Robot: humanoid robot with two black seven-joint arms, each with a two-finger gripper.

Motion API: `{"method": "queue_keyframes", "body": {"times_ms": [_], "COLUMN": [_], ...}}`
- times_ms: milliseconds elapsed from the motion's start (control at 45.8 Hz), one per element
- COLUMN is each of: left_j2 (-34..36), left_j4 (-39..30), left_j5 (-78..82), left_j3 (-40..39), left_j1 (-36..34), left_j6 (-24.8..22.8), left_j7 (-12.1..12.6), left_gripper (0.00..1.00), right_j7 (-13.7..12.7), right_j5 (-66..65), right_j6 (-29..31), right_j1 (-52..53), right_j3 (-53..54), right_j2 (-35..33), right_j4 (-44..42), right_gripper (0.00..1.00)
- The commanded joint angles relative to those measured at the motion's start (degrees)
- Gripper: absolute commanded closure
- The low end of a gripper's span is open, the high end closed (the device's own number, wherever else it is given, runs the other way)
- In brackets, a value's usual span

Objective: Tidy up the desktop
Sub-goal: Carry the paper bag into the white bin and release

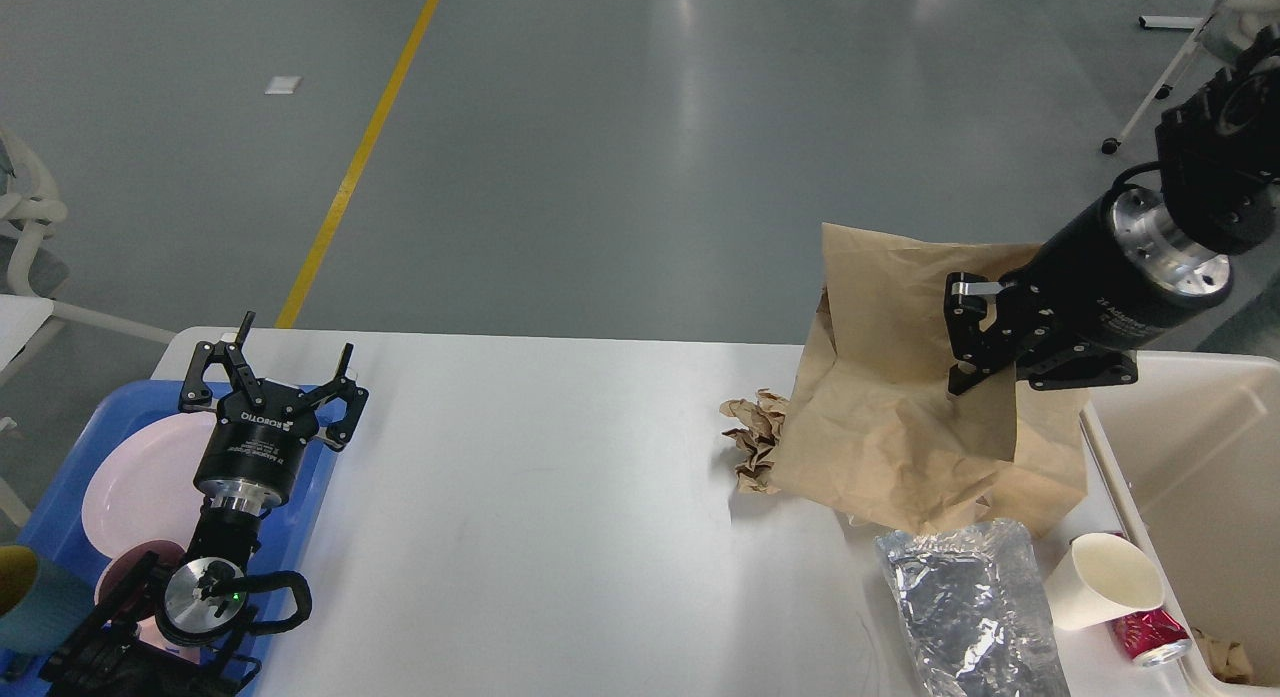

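Observation:
The white desktop (540, 497) fills the lower view. My right gripper (968, 339) is shut on a large brown paper bag (890, 417) and holds it lifted above the desktop's right side. A crumpled brown paper ball (750, 439) lies on the desktop, partly hidden behind the bag. A silver foil pouch (965, 612), a white paper cup (1105, 580) on its side and a red can (1150, 639) lie at the front right. My left gripper (268, 369) is open and empty over the blue tray (70, 477) at the left.
The blue tray holds a pink plate (135, 477) and a pink bowl (125, 567). A teal and yellow cup (25, 597) stands at the far left edge. A beige bin (1200, 447) stands at the desktop's right end. Grey floor lies beyond.

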Motion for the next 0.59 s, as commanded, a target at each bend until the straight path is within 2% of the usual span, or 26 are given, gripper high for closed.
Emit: {"method": "queue_keyframes", "body": {"times_ms": [0,219,372,568], "left_j2": [0.0,0.0,0.0,0.0], "left_j4": [0.0,0.0,0.0,0.0], "left_j5": [0.0,0.0,0.0,0.0], "left_j3": [0.04,0.04,0.04,0.04], "left_j1": [0.0,0.0,0.0,0.0], "left_j6": [0.0,0.0,0.0,0.0], "left_j7": [0.0,0.0,-0.09,-0.09], "left_gripper": [0.04,0.04,0.04,0.04], "right_j7": [-0.12,-0.56,-0.73,-0.73], "right_j5": [-0.06,0.2,-0.15,0.02], "right_j6": [-0.81,-5.02,-11.17,-20.48], "right_j1": [-0.44,-4.75,-12.56,-26.18], "right_j3": [-1.25,-9.42,-13.03,-12.24], "right_j2": [-0.19,-6.16,-14.24,-23.74], "right_j4": [-0.42,-6.39,-13.16,-23.53], "right_gripper": [1.0,1.0,1.0,1.0]}}
